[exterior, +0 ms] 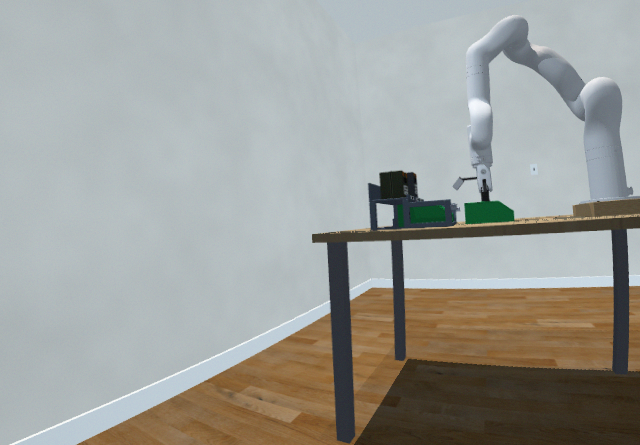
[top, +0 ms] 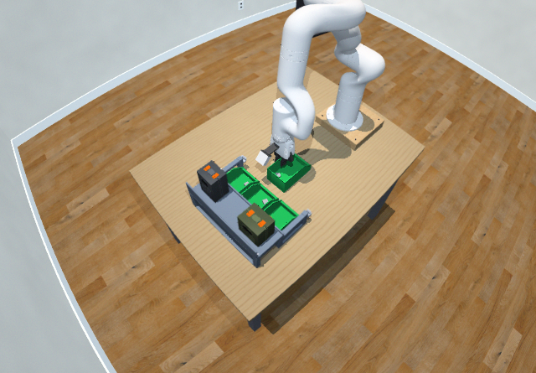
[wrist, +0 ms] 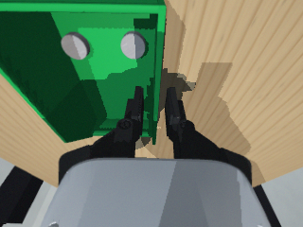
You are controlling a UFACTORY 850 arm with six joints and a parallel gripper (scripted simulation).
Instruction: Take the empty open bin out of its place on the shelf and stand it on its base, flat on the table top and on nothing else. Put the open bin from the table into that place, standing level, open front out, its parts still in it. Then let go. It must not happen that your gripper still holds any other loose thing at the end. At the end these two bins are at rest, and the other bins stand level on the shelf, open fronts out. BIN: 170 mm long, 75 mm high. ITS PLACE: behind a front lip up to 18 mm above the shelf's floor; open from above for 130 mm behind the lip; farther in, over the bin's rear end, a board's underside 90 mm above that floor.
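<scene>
A green open bin [top: 276, 182] [exterior: 485, 213] [wrist: 106, 57] stands level on the table top in front of the shelf, with two round grey parts [wrist: 76, 45] [wrist: 133, 45] in it. My gripper [top: 284, 162] [exterior: 484, 198] [wrist: 154, 97] points down at this bin's side wall. Its fingers are partly open, one inside the bin and one outside, with gaps to the wall between them. The grey-blue shelf [top: 234, 206] [exterior: 405, 213] holds three green bins side by side. The one at the olive box's end [top: 283, 216] shows no parts; the middle bin [top: 256, 195] and far bin [top: 236, 177] each show a grey part.
A black box [top: 213, 180] and an olive box [top: 256, 225] [exterior: 391, 184] with orange marks stand on the shelf's upper board, behind the bins. The shelf's side walls [top: 296, 226] flank the bin row. The arm's wooden base block [top: 363, 132] [exterior: 594, 208] is at the table's other end.
</scene>
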